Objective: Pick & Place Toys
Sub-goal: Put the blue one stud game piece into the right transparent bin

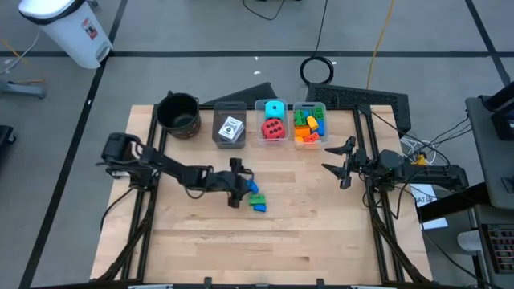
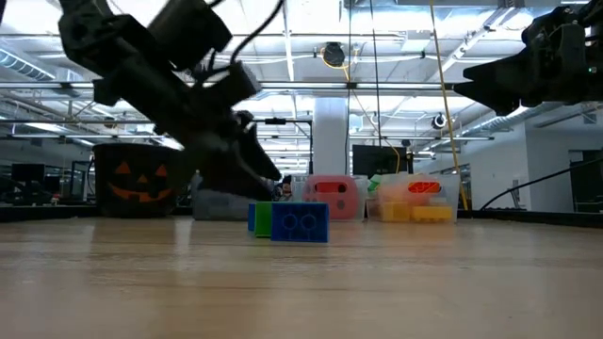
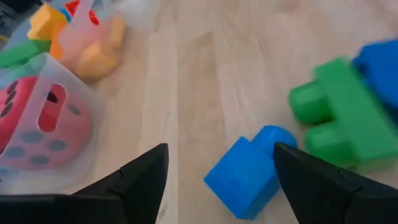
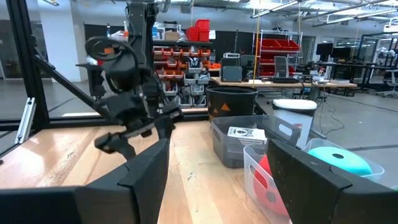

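Note:
A small blue brick (image 3: 244, 177) lies on the wooden table between the open fingers of my left gripper (image 3: 221, 163). A green brick (image 3: 341, 119) and another blue brick (image 3: 380, 70) lie just beyond it. The high view shows this cluster (image 1: 256, 198) mid-table, with my left gripper (image 1: 245, 185) reaching in from the left and low over it. In the low view the blue brick (image 2: 300, 224) and the green brick (image 2: 263, 219) rest flat on the table. My right gripper (image 1: 339, 161) is open and empty at the table's right side, held above the table. My left gripper comes down at a slant from the table's left, with one finger on either side of the small blue brick. One fingertip (image 3: 287, 157) is right beside the brick's stud (image 3: 272, 135); I cannot tell whether it touches. The brick lies on the table.
Along the far edge stand a black round pot (image 1: 178, 112), a grey bin with white cards (image 1: 230, 128), a clear bin with a red and a cyan dotted cube (image 1: 274, 122), and a clear bin of coloured bricks (image 1: 309, 125). Bare wood lies toward the near edge (image 1: 257, 249).

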You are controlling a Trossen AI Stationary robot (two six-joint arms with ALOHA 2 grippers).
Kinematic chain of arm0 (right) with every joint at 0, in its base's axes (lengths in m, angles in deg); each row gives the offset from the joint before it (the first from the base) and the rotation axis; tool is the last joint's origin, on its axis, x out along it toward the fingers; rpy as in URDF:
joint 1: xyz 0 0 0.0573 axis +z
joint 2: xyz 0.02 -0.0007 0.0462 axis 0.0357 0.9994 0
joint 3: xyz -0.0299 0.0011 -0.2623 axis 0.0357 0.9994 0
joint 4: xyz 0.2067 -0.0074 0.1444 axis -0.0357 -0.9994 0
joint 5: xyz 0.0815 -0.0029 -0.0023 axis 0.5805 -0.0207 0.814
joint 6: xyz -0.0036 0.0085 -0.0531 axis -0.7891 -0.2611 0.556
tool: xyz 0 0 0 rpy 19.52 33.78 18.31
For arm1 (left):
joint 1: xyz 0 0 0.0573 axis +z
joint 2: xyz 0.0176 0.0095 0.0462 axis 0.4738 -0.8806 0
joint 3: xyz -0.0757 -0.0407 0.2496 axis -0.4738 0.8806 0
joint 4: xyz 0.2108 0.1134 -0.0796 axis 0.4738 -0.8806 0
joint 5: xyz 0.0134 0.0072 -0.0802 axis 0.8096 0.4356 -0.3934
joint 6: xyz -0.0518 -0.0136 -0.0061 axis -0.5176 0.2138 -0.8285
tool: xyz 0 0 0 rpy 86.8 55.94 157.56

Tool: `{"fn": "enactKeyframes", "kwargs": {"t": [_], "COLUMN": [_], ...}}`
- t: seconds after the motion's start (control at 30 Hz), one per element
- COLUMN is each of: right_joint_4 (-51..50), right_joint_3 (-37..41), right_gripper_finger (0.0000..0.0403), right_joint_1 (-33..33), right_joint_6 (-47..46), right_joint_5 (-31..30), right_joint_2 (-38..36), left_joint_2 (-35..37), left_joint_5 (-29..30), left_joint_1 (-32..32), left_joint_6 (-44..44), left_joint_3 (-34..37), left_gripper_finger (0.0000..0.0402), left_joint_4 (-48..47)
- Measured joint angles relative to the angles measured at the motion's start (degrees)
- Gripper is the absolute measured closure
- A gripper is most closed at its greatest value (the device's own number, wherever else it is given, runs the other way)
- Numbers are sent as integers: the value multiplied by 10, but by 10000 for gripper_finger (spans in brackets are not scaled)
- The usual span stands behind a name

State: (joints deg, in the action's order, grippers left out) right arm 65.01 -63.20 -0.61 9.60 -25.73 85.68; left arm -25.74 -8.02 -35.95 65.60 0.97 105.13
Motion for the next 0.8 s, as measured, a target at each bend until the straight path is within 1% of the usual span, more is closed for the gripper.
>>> {"fn": "enactKeyframes", "kwargs": {"t": [0.1,0.17,0.37,0.47,0.6,0.7,0.8], "right_joint_4": [0,0,0,0,0,0,0], "right_joint_3": [0,0,0,0,0,0,0], "right_gripper_finger": [154,155,154,155,155,154,155], "right_joint_1": [0,0,0,0,0,0,0], "right_joint_6": [0,0,0,0,0,0,0], "right_joint_5": [0,0,0,0,0,0,0], "right_joint_2": [0,0,0,0,0,0,0], "left_joint_2": [-27,-42,-68,-69,-68,-68,-68], "left_joint_5": [5,4,-2,-24,-32,-42,-61], "left_joint_1": [6,12,37,48,55,54,54], "left_joint_6": [22,19,-58,-78,-106,-106,-106], "left_joint_3": [-14,-16,-19,-18,-18,-18,-18], "left_gripper_finger": [110,110,110,110,114,138,184], "left_joint_4": [4,-3,2,0,-4,-5,-5]}}
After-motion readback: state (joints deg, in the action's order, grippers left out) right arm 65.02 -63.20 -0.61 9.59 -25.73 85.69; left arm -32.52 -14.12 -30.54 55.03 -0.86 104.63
